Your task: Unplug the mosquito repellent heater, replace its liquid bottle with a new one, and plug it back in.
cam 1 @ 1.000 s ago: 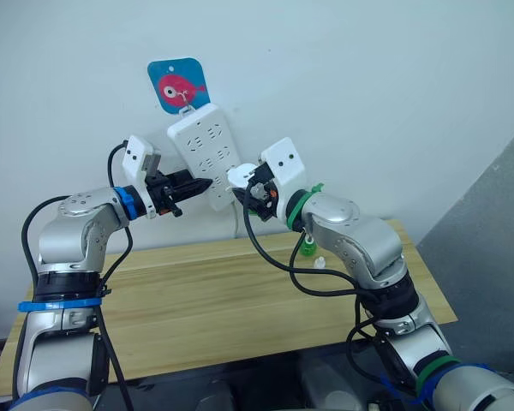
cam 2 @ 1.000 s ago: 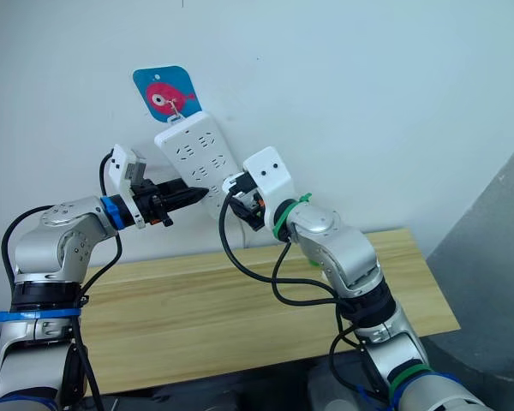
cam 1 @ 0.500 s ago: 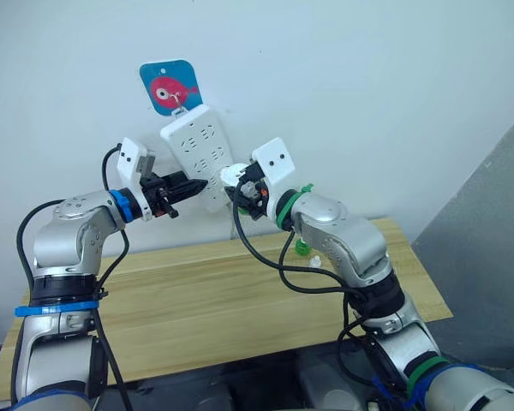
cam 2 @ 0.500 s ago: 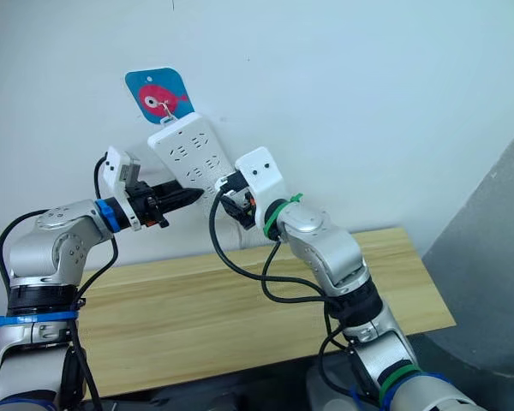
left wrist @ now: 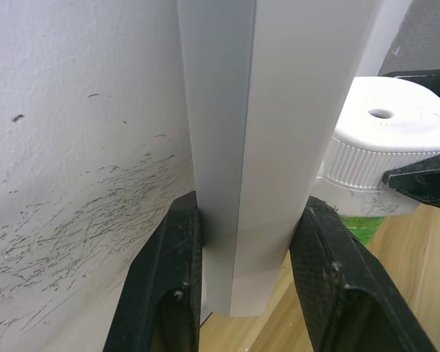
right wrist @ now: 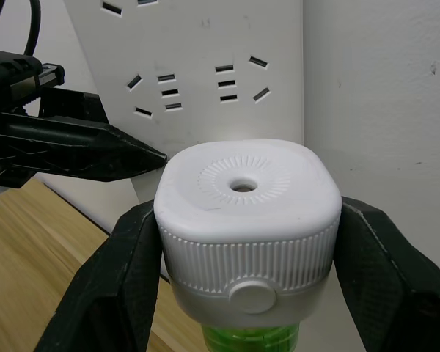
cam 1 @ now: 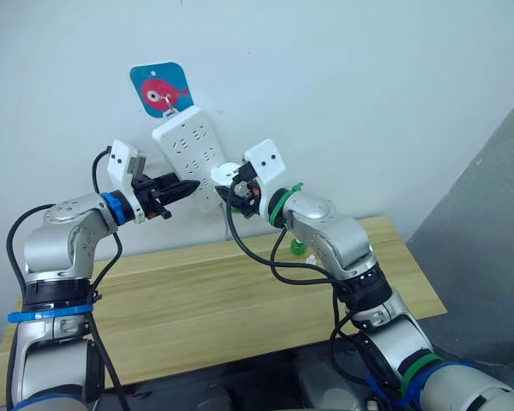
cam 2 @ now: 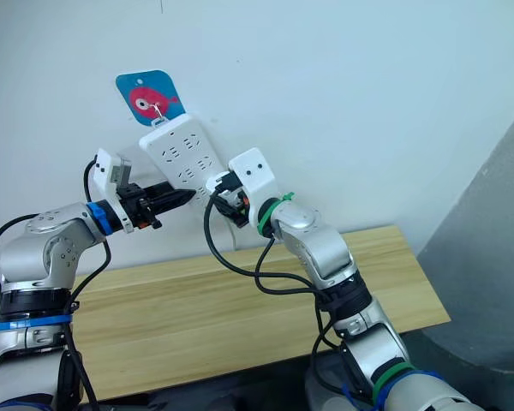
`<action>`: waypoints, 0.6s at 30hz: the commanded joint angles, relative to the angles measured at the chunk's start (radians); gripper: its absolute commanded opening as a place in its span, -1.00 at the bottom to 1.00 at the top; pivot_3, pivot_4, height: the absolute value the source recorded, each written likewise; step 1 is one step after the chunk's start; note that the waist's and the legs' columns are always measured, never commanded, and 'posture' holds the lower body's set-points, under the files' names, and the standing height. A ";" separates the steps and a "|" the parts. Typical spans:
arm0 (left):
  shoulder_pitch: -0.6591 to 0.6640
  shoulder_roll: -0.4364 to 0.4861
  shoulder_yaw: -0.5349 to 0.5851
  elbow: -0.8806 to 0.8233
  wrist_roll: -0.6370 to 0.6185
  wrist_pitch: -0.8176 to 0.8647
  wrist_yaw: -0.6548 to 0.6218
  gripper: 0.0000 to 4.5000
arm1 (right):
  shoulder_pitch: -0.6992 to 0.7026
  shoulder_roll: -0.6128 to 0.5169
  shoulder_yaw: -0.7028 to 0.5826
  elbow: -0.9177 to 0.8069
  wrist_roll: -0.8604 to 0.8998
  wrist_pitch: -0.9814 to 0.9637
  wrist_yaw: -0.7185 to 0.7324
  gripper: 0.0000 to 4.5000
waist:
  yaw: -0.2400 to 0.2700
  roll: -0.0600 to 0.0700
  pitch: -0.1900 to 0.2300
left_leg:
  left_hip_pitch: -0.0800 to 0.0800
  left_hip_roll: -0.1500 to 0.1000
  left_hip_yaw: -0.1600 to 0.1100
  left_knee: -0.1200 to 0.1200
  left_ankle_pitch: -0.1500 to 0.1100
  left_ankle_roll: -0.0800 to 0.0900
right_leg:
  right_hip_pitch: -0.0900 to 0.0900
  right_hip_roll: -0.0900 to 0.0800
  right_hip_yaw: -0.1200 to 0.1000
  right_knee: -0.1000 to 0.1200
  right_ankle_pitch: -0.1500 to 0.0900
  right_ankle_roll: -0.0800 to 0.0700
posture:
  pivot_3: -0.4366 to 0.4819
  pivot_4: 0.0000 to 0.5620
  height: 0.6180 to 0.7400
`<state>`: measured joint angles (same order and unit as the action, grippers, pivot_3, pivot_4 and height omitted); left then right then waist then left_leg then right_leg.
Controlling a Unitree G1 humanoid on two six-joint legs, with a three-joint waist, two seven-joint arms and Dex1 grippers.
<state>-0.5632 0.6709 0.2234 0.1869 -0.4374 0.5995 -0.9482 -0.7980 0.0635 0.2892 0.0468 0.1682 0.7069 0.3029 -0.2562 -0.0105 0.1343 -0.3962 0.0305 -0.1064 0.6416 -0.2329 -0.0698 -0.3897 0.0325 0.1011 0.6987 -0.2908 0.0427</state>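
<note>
R gripper [right wrist: 242, 293] clamps the mosquito repellent heater [right wrist: 248, 220], green bottle underneath, held up just beside the power strip [cam 1: 191, 158] on the wall. L gripper [left wrist: 246, 286] pinches the strip's lower edge. Wooden table [cam 1: 206, 308] below.
</note>
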 commanded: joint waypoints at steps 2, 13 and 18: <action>-0.014 -0.021 -0.023 -0.074 -0.039 -0.017 -0.028 -0.43 | -0.050 0.043 0.019 -0.015 -0.010 -0.030 0.012 0.30 | 0.000 0.000 0.000 | 0.000 0.000 0.000 0.000 0.000 0.000 | 0.000 0.000 0.000 0.000 0.000 -0.001 | -0.47 -0.70 1.00; -0.019 -0.015 -0.031 -0.018 0.022 -0.123 0.002 -0.43 | 0.052 -0.077 0.005 -0.290 0.039 0.166 0.085 1.00 | 0.021 0.000 0.000 | -0.005 -0.004 -0.002 -0.003 -0.001 -0.002 | -0.001 -0.008 -0.004 -0.003 -0.004 -0.005 | -0.47 -0.71 1.00; -0.019 -0.008 -0.028 0.015 0.025 -0.185 -0.012 -0.43 | 0.104 -0.225 0.004 -0.465 0.090 0.281 0.159 1.00 | 0.028 0.000 0.000 | -0.004 -0.006 -0.001 -0.004 -0.001 -0.002 | -0.001 -0.015 -0.003 -0.003 -0.006 -0.003 | -0.47 -0.71 1.00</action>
<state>-0.5641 0.6519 0.1826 0.2060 -0.4252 0.4605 -0.9665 -0.6865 -0.1410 0.2964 -0.3339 0.2289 0.9614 0.4307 -0.2281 -0.0108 0.1341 -0.4003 0.0237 -0.1066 0.6381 -0.2337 -0.0715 -0.3902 0.0179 0.0983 0.6960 -0.2965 0.0403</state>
